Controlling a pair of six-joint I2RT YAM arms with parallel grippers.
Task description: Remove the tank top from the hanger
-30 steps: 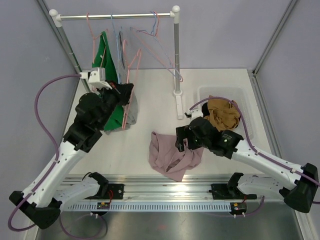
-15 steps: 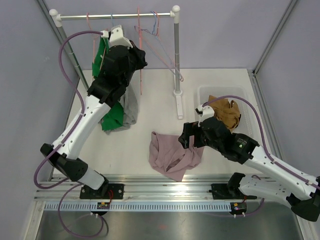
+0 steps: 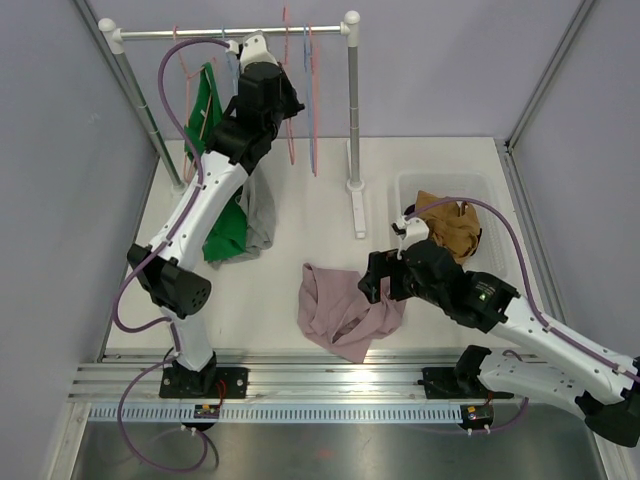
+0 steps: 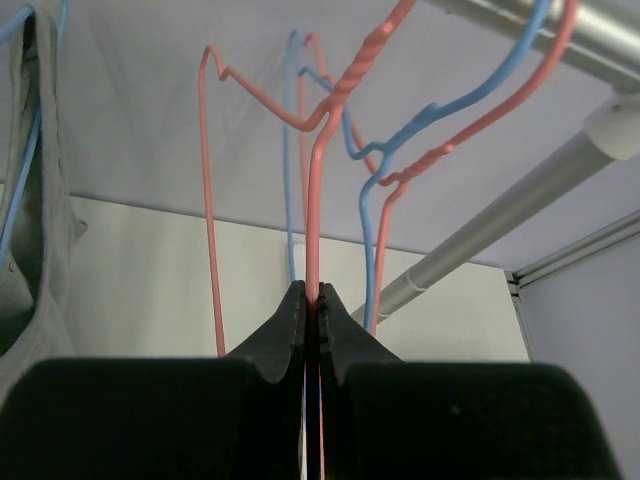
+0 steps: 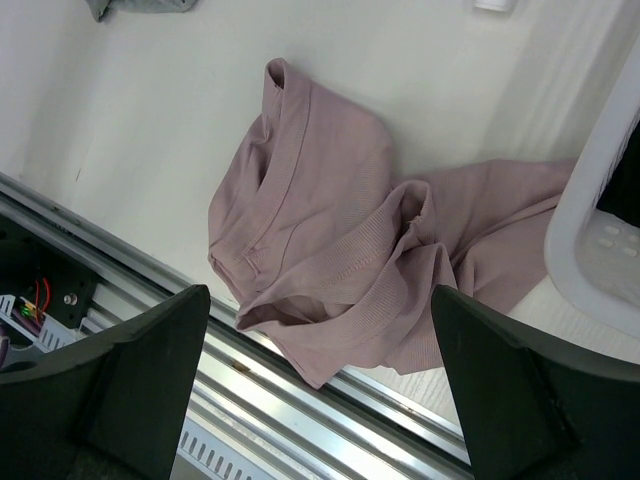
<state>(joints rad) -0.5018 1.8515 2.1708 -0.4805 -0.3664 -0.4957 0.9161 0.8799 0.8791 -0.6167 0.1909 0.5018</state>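
Your left gripper (image 4: pixel 312 300) is clamped on the wire of a pink hanger (image 4: pixel 318 180) at the far rail (image 4: pixel 560 25), while your right gripper (image 5: pixel 318 300) hangs spread wide over the crumpled pink tank top (image 5: pixel 310 200).

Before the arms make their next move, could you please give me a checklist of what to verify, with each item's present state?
1. Grip: left gripper shut on the pink hanger: ok.
2. Load: hanger wire bare above the jaws: ok.
3. Hook: seated on the rail: cannot tell; it runs out of the wrist view, and the top view is too small.
4. Garment: tank top off the hanger, crumpled on the table: ok.
5. Other arm: right gripper open over the tank top: ok.
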